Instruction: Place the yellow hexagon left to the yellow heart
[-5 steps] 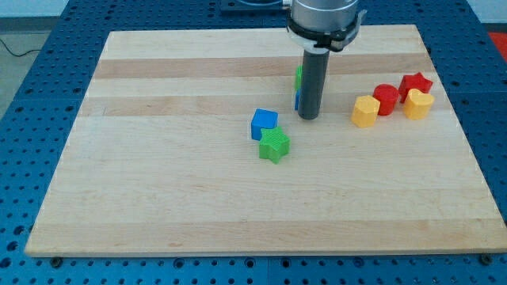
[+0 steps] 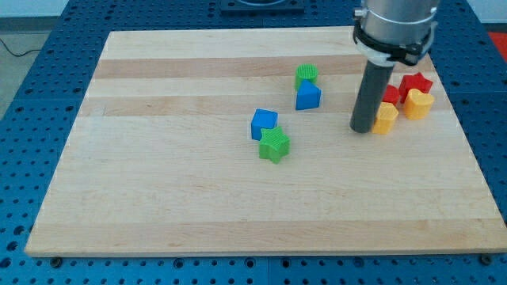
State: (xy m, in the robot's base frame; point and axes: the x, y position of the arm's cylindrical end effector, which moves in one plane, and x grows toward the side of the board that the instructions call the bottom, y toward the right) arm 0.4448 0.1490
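My tip (image 2: 363, 129) rests on the board at the view's right, touching the left side of a yellow block (image 2: 386, 119) that looks like the hexagon. The rod hides that block's left part. A second yellow block (image 2: 418, 104), which looks like the heart, sits just to the right and a little higher. A red block (image 2: 391, 95) lies between and above them, partly behind the rod. A red star (image 2: 416, 82) touches the top of the right yellow block.
A green block (image 2: 306, 75) sits above a blue block (image 2: 308, 96) near the board's upper middle. A blue cube (image 2: 264, 123) and a green star (image 2: 274, 145) touch each other at the centre. The board's right edge (image 2: 463, 142) is close to the cluster.
The rod moved right from beside the green and blue pair to the yellow block. That yellow block shifted right and slightly down, closer to the other yellow block.
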